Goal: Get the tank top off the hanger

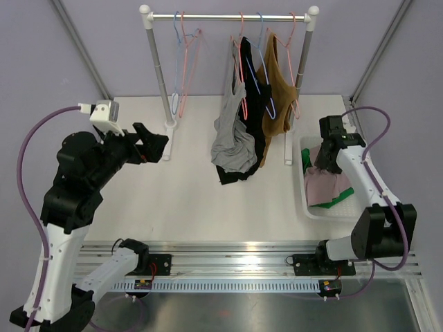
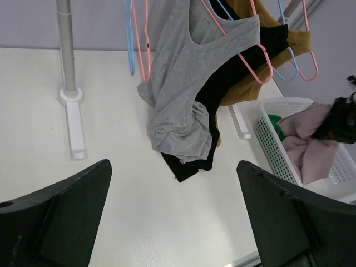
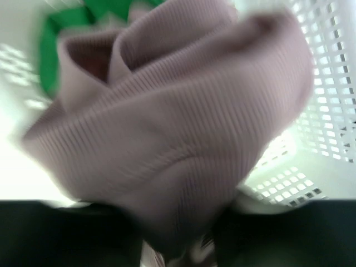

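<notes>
Fingers of right gripper [image 3: 178, 247] dark, blurred, at 6 o'clock of wrist view. mauve top [image 3: 167, 139] bunched down between them; gripped or loose, cannot tell. Green cloth [image 3: 55, 50] at 10 o'clock, basket [image 3: 328, 83] wall at 3. Basket at 3 o'clock on table [image 1: 187, 200]. left gripper [image 2: 173, 167] spread wide, holding nothing, at 9. Grey top [image 2: 183, 100], black top [image 2: 233, 78], brown top [image 2: 297, 40] hang on rack [image 1: 228, 15] at 12.

- You have a white table [image 1: 187, 200] under everything.
- A clothes rack [image 1: 160, 69] stands on its feet at the back.
- A white basket [image 1: 303, 187] sits at its right edge.
</notes>
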Robot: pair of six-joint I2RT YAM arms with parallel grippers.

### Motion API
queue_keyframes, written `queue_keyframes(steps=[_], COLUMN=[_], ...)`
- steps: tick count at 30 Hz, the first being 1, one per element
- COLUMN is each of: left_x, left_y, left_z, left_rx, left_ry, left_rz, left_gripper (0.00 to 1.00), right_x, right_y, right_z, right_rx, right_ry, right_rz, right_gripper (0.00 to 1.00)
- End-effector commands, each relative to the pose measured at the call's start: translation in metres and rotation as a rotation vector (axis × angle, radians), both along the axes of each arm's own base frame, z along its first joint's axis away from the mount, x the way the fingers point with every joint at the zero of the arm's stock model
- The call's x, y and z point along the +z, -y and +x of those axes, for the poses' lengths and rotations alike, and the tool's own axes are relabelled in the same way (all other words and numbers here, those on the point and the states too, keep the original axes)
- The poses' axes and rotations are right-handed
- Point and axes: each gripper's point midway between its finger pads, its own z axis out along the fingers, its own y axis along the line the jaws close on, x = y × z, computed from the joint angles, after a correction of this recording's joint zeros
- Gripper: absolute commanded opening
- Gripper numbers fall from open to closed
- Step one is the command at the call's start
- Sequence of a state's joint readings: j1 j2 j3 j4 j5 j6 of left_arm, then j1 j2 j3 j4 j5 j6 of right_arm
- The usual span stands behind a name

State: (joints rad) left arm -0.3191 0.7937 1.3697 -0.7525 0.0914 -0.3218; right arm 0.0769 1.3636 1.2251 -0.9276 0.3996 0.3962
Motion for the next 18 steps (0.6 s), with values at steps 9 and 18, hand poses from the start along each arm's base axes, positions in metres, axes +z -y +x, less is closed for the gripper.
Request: queue_keyframes(steps=[9,18], left_x=[0.049,0.051], left_y=[0.036,0.096], left_z=[0.038,0.094], left_rx=[-0.036,-0.061], left_ry=[0.003,-0.011], left_rz=[-0.003,0.048], left_gripper=[0.99,0.99], right_x=[0.032,0.143], right_y=[0.019,-0.062], right_z=[-0.001,-0.033], right_rx=[-0.135,0.286], right_ry=[0.122,0.553], right_rz=[-0.02,0.317], right_gripper=[1.0,0.99])
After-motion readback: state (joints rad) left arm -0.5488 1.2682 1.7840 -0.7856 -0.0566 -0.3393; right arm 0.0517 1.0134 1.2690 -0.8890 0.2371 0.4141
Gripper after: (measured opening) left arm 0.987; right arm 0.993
